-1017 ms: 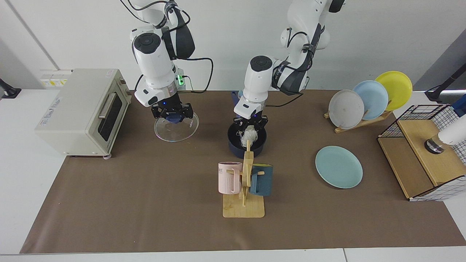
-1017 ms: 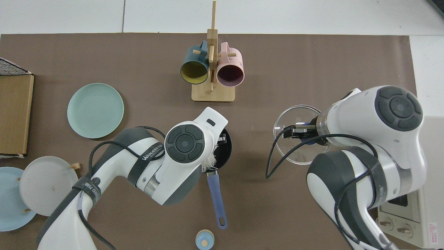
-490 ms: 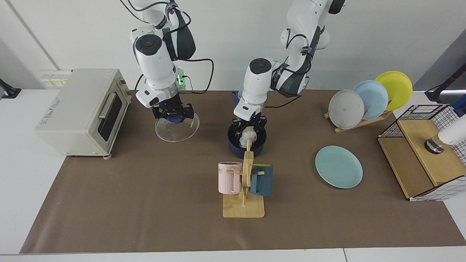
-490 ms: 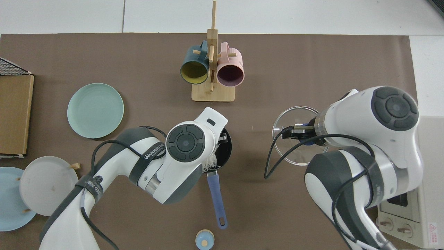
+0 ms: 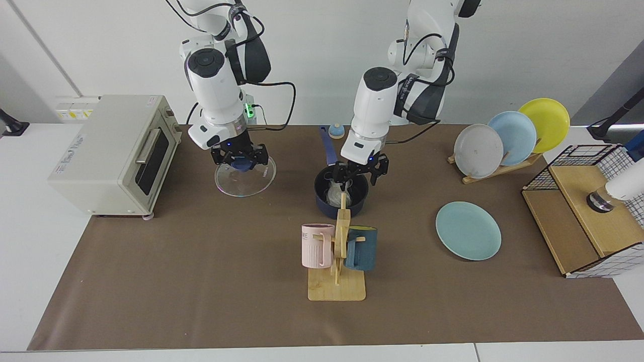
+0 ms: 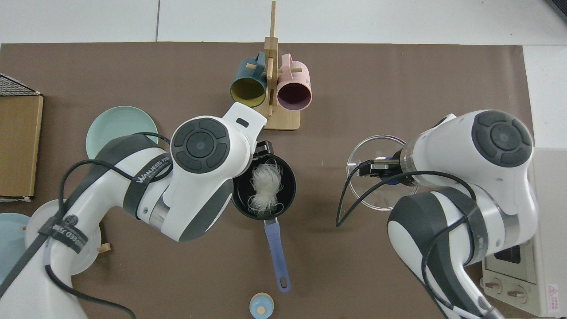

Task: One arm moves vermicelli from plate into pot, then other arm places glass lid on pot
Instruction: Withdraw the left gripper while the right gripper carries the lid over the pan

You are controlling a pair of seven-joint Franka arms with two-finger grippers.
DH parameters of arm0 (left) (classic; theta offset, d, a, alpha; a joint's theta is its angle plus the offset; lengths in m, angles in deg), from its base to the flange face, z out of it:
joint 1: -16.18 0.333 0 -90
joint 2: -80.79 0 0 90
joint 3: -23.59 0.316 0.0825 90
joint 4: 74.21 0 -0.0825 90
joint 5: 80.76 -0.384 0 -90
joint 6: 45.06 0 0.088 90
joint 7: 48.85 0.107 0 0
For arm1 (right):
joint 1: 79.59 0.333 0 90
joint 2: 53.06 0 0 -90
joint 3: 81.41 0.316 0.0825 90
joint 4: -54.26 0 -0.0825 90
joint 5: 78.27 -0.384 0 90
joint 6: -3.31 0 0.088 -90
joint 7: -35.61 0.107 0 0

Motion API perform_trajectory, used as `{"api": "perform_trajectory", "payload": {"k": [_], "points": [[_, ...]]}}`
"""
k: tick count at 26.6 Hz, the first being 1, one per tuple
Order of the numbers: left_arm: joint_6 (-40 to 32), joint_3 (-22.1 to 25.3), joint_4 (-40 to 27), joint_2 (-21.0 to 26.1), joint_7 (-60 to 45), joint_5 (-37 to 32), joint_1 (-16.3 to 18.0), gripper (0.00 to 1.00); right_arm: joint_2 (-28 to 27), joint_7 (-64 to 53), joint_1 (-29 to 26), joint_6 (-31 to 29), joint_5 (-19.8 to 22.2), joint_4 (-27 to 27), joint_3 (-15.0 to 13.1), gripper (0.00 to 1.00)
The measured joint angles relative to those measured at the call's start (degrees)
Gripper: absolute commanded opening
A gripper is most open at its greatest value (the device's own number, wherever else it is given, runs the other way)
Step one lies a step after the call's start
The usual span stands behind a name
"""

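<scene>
Facing view shows the left gripper (image 5: 359, 172) just above the pot (image 5: 342, 193), over its rim on the side toward the teal-green plate (image 5: 468, 230), its fingers spread apart and holding nothing. From above, the vermicelli (image 6: 266, 186) lies as a loose white clump on the pot's black bottom, and the pot's blue handle (image 6: 277, 254) points away from the mug rack (image 6: 271, 79). That plate sits flat and bare, well apart from the pot, on the side opposite the glass lid (image 5: 245, 173).

The right gripper (image 5: 240, 157) is on the lid's blue knob (image 5: 242, 164), fingers clamped on either side of it; the lid is near the pot, between it and the toaster oven (image 5: 113, 153). The lid's rim is held clear above the brown mat (image 5: 201, 281).

A small blue knobbed cap (image 6: 261, 305) lies just beyond the end of the pot's handle.
</scene>
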Motion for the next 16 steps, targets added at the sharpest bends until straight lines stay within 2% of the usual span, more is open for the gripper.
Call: {"api": "perform_trajectory", "payload": {"k": [9, 16], "points": [[-13.87, 1.46, 6.0, -5.23, 8.21, 1.05, 4.6, 1.0, -1.29, 12.76, 6.85, -0.85, -0.12, 1.22, 0.26, 0.0], [-20.6, 11.45, 7.11, -11.44, 21.68, 7.25, 5.18, 1.0, -4.8, 21.42, 11.82, -0.44, -0.13, 6.1, 0.35, 0.0]]}}
